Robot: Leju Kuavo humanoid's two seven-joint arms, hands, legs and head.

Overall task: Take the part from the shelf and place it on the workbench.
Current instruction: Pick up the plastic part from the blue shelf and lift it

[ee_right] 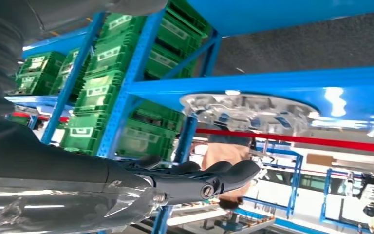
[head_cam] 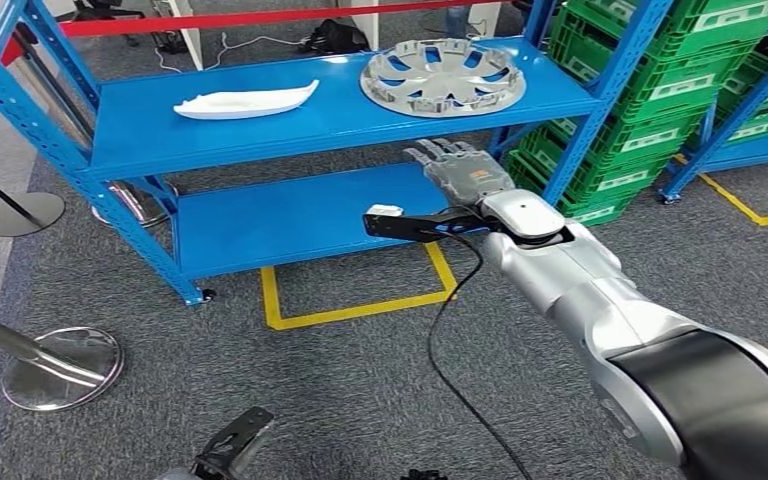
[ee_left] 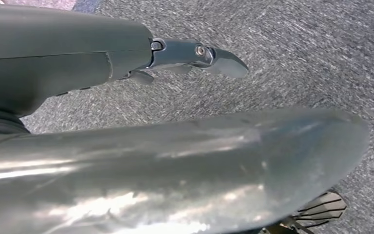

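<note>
Early stage: right hand [head_cam: 460, 170] is reaching toward the blue shelf [head_cam: 260, 125], fingers extended and slightly spread, holding nothing, sitting in front of the top level, slightly above its surface. Candidate part, the silver wheel cover [head_cam: 443, 77], is lying flat on that top level, untouched; a white curved panel [head_cam: 245, 101] is lying well apart from it on the same level, so which one is meant is unclear. Grasp, lift, carry and placement are all pending. Left hand [ee_left: 195, 56] is hanging over grey carpet, open and holding nothing. Workbench isn't identifiable.
</note>
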